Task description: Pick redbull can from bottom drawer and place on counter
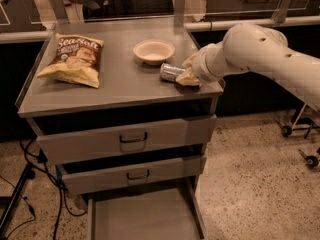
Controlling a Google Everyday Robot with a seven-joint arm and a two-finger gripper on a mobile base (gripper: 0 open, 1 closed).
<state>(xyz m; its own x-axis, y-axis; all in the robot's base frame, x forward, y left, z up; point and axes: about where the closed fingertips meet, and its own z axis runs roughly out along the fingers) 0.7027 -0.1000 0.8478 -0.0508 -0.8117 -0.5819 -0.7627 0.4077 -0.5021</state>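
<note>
The redbull can (pixel 171 72) is a slim silvery cylinder, tipped on its side over the counter (pixel 125 86) near its right edge, just in front of the pale bowl. My gripper (pixel 187 70) is at the end of the white arm coming in from the right, and it is opening at the can's right end. The bottom drawer (pixel 145 216) is pulled out at the bottom of the view, and the part of its flat grey floor that shows is bare.
A pale round bowl (pixel 153 50) sits at the back middle of the counter. A chip bag (pixel 74 59) lies on the counter's left. The two upper drawers (pixel 132 139) with dark handles stand slightly open. Cables and a stand leg (pixel 20 194) lie on the floor left.
</note>
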